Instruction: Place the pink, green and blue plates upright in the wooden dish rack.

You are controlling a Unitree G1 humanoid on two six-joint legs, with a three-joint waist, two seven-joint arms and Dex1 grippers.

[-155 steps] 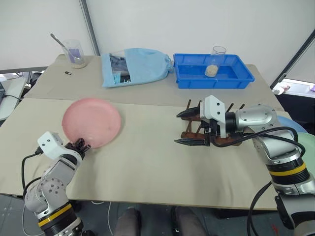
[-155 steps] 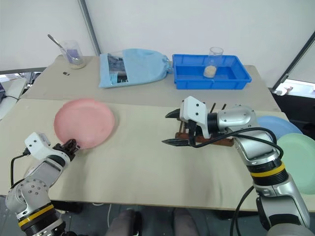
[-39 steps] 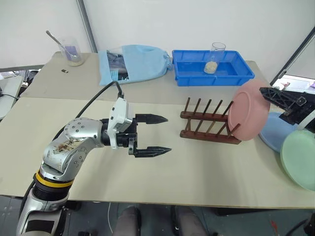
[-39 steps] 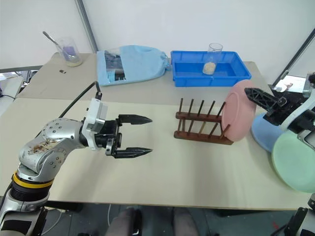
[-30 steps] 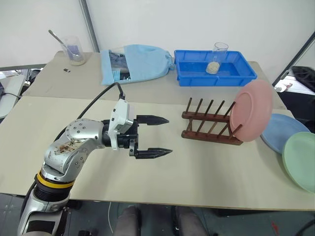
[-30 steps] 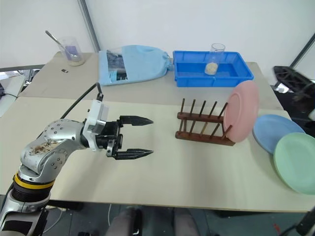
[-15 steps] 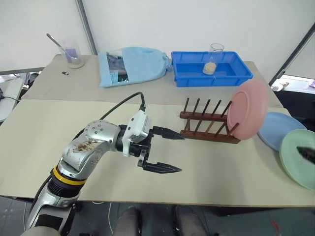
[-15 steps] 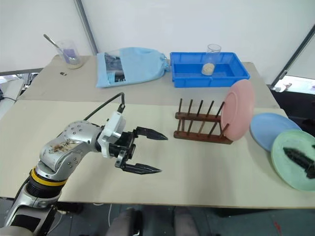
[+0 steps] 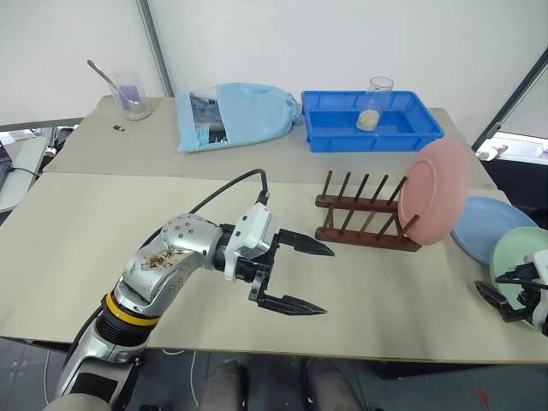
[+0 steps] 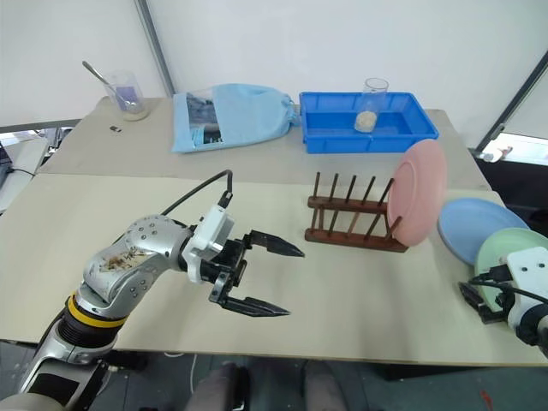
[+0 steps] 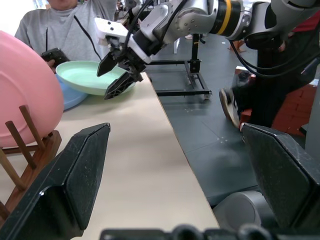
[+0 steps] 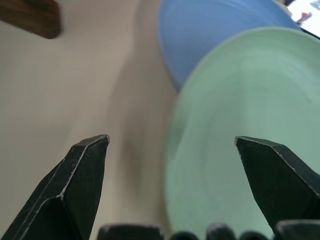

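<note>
The counter [image 9: 77, 257] has its widest bare stretch on the robot's left and along the near edge, where the left tool [image 9: 306, 276] hangs over the surface with its two fingers spread wide apart, pointing toward the rack and holding nothing. Between its fingertips and the wooden rack [image 9: 364, 224] there is only a narrow strip of bare counter.

The rack stands right of centre, its thin dark pegs upright. The pink plate [image 9: 435, 193] — salmon, matte, plain — stands on edge at the rack's right end, leaning against the last pegs; the other slots are free.

At the counter's right edge things crowd together. The blue plate [image 9: 495, 229] lies flat just beside the pink one, and the green plate [image 10: 512, 257] lies flat overlapping the blue plate's near rim, reaching toward the counter's edge. The right tool [image 12: 170, 165] sits at the green plate's near rim with its fingers apart — one over bare counter, the other over the plate — and nothing between them.

Along the far side stand a beaker with a spoon [image 9: 131, 92], a light blue bag [image 9: 235, 113] and a blue tray [image 9: 372, 124] holding a glass [image 9: 375, 104]. In the left wrist view a person [image 11: 65, 25] sits beyond the right edge.
</note>
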